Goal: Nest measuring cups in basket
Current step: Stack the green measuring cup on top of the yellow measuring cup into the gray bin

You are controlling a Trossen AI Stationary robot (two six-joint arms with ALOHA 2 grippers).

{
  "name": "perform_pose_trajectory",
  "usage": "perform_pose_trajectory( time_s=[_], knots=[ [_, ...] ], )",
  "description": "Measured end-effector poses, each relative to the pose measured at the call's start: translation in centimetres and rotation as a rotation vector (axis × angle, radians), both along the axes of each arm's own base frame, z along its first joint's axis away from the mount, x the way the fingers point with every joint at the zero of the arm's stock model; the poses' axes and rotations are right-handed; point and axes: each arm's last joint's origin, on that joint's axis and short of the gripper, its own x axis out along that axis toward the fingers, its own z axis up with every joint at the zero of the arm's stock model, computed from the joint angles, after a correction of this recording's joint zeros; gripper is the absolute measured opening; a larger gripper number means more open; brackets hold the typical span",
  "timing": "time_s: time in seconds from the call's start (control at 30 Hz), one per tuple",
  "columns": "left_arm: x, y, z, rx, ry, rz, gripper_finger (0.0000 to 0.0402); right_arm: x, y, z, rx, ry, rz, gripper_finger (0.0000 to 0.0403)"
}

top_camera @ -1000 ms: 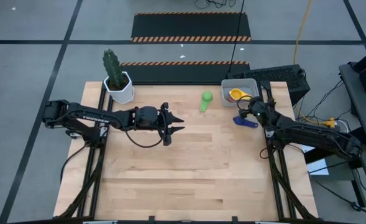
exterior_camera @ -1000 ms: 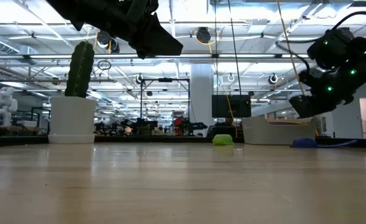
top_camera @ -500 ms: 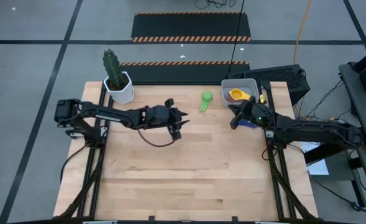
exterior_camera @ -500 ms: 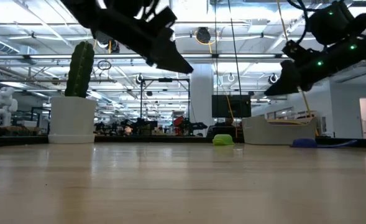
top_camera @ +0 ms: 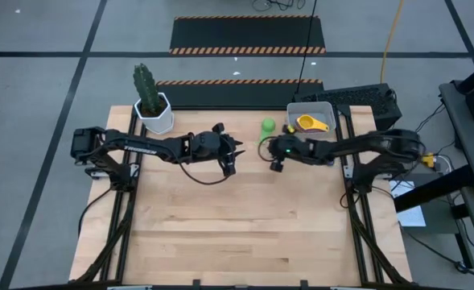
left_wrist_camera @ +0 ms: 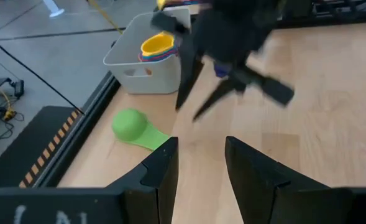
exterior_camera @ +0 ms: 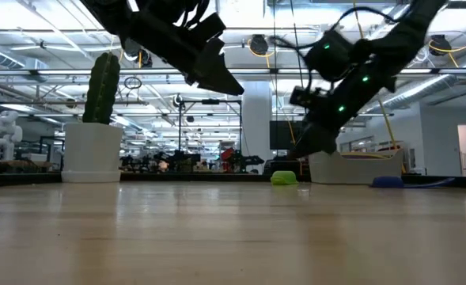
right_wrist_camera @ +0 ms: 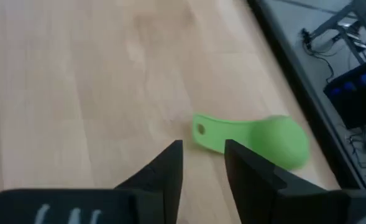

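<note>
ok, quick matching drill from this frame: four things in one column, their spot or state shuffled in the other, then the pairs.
Things:
1. green measuring cup
2. yellow measuring cup
3. cactus pot
4. right gripper

Places or states:
A. at the table's far left corner
B. inside the grey basket, on top of the stack
C. lying on the bare wood just left of the basket
D. hovering above the table close to the green cup, jaws empty

Pairs: 1-C, 2-B, 3-A, 4-D

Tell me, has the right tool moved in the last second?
Yes. The right tool swung away from the basket, across the table toward the green cup.
</note>
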Motion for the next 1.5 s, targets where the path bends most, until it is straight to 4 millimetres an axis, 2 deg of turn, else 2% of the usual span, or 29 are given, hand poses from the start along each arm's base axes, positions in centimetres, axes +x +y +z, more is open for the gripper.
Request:
perform_pose_trajectory(
  time_s=[0.23, 0.4, 0.7, 0.83, 0.97, 1.03, 1.2, 1.37, 1.5],
  knots=[
    [-0.1, 0.0, -0.2, -0.001, 0.027, 0.0, 0.0136, 3.3, -1.3, -1.6, -0.048, 0.093, 0.047, 0.0114],
    [-0.2, -0.1, -0.3, -0.014, 0.041, -0.003, 0.0136, 3.9, -2.3, -3.0, -0.044, 0.146, 0.037, 0.0108],
    [-0.2, -0.2, -0.4, -0.016, 0.052, -0.004, 0.0136, 4.5, -2.8, -4.9, -0.111, 0.179, 0.019, 0.0099],
    [-0.2, -0.2, -0.4, -0.016, 0.051, -0.004, 0.0136, 4.4, -3.0, -4.9, -0.16, 0.193, -0.031, 0.0073],
    [-0.2, -0.2, -0.4, -0.015, 0.051, -0.004, 0.0136, 4.4, -3.1, -4.9, -0.182, 0.207, -0.045, 0.0017],
    [-0.2, -0.2, -0.4, -0.015, 0.051, -0.004, 0.0136, 4.4, -3.0, -4.8, -0.186, 0.205, -0.041, 0.0007],
    [-0.2, -0.2, -0.4, -0.016, 0.05, -0.004, 0.0136, 4.2, -2.1, -3.4, -0.193, 0.188, -0.051, 0.0002],
    [-0.2, -0.6, -0.4, -0.015, 0.049, -0.015, 0.0136, 3.5, -1.5, 0.6, -0.188, 0.066, -0.109, 0.0001],
    [-0.1, -0.9, -0.3, -0.014, 0.043, -0.026, 0.0136, 1.6, -1.0, 3.6, -0.148, -0.057, -0.167, 0.0001]
  ],
)
